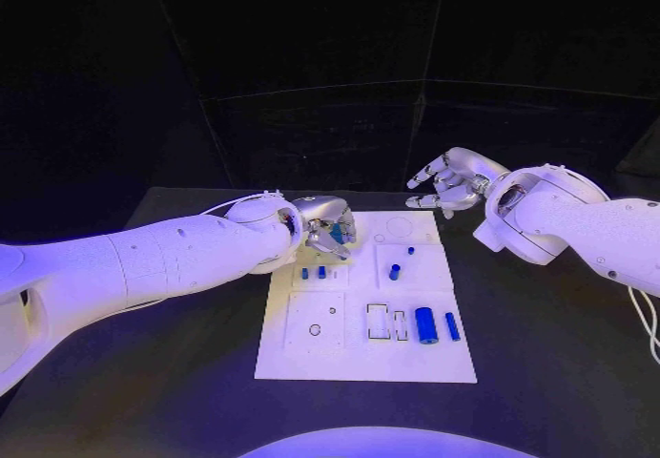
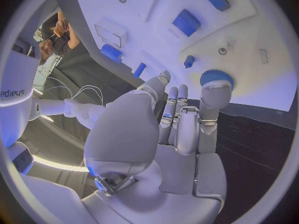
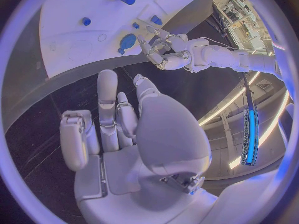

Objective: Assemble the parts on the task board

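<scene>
The white task board point(image 1: 364, 358) lies in the middle of the table. My left hand point(image 1: 326, 232) hovers over its far left corner and reaches for a round blue ridged part point(image 2: 217, 78); the right wrist view shows the same part point(image 3: 127, 42) just off that hand point(image 3: 165, 47). My right hand point(image 1: 447, 181) hangs behind the board's far right corner, fingers spread point(image 3: 107, 92) and holding nothing. On the board stand two short blue pegs point(image 1: 314, 273), a slanted blue piece point(image 1: 395, 271), a thick blue cylinder point(image 1: 426, 325) and a slim blue bar point(image 1: 453, 326).
A round recess point(image 1: 399, 227) marks the board's far right corner and a small hole point(image 1: 315, 330) its near left panel. Two pale frames point(image 1: 377, 322) stand beside the cylinder. Black table point(image 1: 550, 343) surrounds the board. A white cable point(image 1: 227, 202) trails near my left wrist.
</scene>
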Available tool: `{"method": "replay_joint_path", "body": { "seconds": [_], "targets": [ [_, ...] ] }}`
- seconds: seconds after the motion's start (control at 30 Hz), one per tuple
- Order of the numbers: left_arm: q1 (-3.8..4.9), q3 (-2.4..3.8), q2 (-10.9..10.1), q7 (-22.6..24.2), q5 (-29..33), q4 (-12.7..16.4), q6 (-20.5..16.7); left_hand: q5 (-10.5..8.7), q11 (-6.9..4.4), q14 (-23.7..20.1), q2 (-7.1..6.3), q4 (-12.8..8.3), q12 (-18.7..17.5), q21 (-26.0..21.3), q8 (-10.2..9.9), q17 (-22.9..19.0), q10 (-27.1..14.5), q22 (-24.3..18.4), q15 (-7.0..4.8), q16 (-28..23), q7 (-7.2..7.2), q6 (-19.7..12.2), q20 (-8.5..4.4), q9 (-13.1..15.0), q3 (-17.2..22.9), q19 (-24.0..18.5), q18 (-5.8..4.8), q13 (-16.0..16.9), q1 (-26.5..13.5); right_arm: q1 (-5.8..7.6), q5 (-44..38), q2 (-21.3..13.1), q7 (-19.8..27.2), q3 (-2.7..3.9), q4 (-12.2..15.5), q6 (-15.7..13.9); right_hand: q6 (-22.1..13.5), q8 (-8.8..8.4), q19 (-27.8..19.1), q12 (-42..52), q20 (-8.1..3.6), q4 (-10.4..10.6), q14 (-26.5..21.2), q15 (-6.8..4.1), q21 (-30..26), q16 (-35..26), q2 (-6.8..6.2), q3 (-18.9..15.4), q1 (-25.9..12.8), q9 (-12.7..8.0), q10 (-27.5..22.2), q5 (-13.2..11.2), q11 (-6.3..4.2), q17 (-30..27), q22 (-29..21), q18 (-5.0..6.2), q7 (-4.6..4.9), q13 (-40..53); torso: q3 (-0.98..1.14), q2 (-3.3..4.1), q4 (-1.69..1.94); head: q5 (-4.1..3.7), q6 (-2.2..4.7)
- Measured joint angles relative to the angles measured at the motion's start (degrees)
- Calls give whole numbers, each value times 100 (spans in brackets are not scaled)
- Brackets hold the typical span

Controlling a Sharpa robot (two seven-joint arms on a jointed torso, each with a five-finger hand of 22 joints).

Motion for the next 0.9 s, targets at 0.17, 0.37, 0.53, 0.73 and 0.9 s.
{"method": "replay_joint_path", "body": {
  "seconds": [0.17,0.37,0.53,0.73,0.9],
  "targets": [
    [-36,-8,120,-90,-280,-164,107,0,11,0,0,-16,-37,37,-15,-32,29,46,0,0,0,0,-18,-20,16,18,1,-45,0,0,0,8,4,0,-2,-2,0,0,0,0,0,0,0,0,0,0,0,0,0,0,0,0,0,0,0,0,0,0,-2,0,0,-7,-1],
    [-56,-9,222,-165,-484,-326,190,0,12,0,0,-55,-70,110,-50,-47,71,127,0,0,-20,63,-16,-47,54,58,1,-106,0,0,0,11,6,0,-2,-5,0,0,0,0,0,0,0,0,0,0,0,0,0,0,0,0,0,0,0,0,0,1,1,-1,0,-21,-8],
    [-74,-9,289,-197,-588,-402,252,0,-4,11,0,-70,-109,146,-82,-68,117,177,-12,0,-20,104,-16,-67,101,58,2,-149,0,0,0,17,7,0,-2,-8,0,0,0,0,0,0,0,0,0,0,0,0,0,0,0,0,0,0,0,0,0,1,3,-3,3,-30,-15],
    [-106,-9,344,-226,-678,-484,335,0,-27,20,0,-93,-137,177,-109,-86,175,221,-20,0,-41,164,-32,-87,157,73,2,-199,0,0,0,22,7,0,1,-10,0,0,0,0,0,0,0,0,0,0,0,0,0,0,0,0,0,0,0,0,0,1,5,-7,9,-37,-27],
    [-120,-9,374,-245,-720,-538,391,0,-16,20,0,-112,-175,212,-132,-101,228,259,-20,0,-42,205,-32,-106,207,73,2,-233,0,0,0,22,7,0,3,-11,0,0,0,0,0,0,0,0,0,0,0,0,0,0,0,0,0,0,0,0,0,2,6,-8,10,-45,-29]
  ]
}}
